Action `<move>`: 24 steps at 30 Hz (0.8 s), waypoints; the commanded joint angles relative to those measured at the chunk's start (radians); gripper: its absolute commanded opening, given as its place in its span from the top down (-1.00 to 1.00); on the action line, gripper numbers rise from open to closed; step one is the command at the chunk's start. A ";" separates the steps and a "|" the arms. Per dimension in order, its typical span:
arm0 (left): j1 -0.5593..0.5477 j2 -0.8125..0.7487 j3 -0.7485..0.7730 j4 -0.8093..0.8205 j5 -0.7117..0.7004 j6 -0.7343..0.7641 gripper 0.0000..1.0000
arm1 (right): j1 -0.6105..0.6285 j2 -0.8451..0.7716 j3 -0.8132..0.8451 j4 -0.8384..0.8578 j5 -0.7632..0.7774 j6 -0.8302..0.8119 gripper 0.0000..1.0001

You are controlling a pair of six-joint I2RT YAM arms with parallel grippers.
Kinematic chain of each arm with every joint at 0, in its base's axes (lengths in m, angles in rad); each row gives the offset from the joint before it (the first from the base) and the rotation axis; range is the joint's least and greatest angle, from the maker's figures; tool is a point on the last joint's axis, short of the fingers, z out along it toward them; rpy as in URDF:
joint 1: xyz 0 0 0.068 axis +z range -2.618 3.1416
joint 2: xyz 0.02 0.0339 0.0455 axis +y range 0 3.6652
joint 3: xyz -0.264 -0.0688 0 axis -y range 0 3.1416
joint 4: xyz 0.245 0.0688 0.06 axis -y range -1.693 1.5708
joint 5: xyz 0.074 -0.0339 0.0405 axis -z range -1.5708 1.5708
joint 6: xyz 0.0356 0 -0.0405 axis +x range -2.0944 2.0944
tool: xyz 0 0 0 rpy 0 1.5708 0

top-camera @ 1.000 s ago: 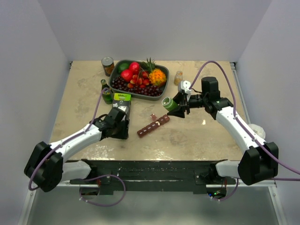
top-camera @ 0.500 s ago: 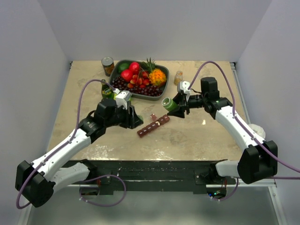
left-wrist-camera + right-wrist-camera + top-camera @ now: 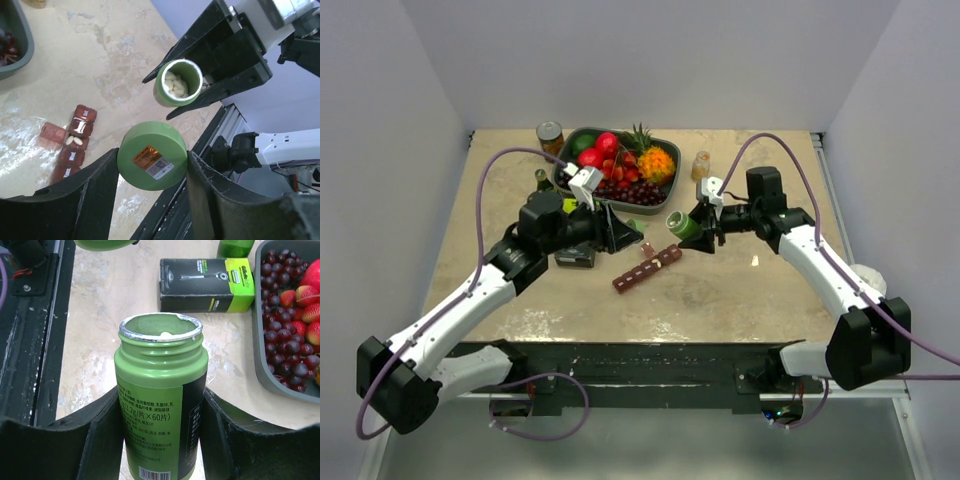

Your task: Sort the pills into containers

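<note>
- Two arms reached in from the bottom edge of the top view over a pale, mottled table (image 3: pixel 720 300).
- The containers (image 3: pixel 647 268), a dark red strip of small square compartments, lay slantwise on the table at the centre of the frame. They sat just below and between the two grippers and touched neither. In the left wrist view, two pale pills (image 3: pixel 74 141) rested in one compartment.
- The left gripper (image 3: pixel 620 232), left of centre, was clamped at mid width on a round green cap (image 3: pixel 152 162) with an orange label, a finger pressed to each side.
- The right gripper (image 3: pixel 698 230), right of centre, gripped a green pill bottle (image 3: pixel 160 390) at mid width. The bottle was uncapped, its mouth tipped toward the left gripper, with white pills visible inside.
- A black-and-green box (image 3: pixel 207 285) lay flat on the table, partly under the left arm.
- Higher in the frame stood a dark fruit tray (image 3: pixel 561 172) of grapes, strawberries and other fruit, with a green glass bottle (image 3: pixel 544 180) at its left.
- A tin can (image 3: pixel 550 133) stood at the tray's upper left, and a small jar (image 3: pixel 701 165) at its right.
</note>
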 commanded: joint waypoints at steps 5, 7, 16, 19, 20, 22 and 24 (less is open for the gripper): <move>0.020 0.160 0.165 0.065 0.120 -0.078 0.97 | 0.010 -0.013 0.026 -0.026 0.040 -0.060 1.00; 0.022 0.193 0.202 0.065 0.142 -0.085 0.97 | 0.013 -0.016 0.027 -0.026 0.042 -0.063 1.00; 0.017 0.329 0.262 0.140 0.249 -0.128 0.97 | 0.036 -0.017 0.029 -0.019 0.054 -0.055 1.00; 0.009 0.357 0.268 0.150 0.266 -0.132 0.98 | 0.045 -0.019 0.030 -0.013 0.058 -0.044 1.00; 0.009 0.363 0.271 0.150 0.269 -0.132 0.98 | 0.050 -0.017 0.030 -0.012 0.062 -0.040 1.00; 0.002 0.372 0.273 0.153 0.277 -0.134 0.98 | 0.053 -0.017 0.029 -0.009 0.069 -0.038 1.00; -0.006 0.377 0.273 0.165 0.285 -0.138 0.98 | 0.059 -0.016 0.029 -0.006 0.077 -0.032 1.00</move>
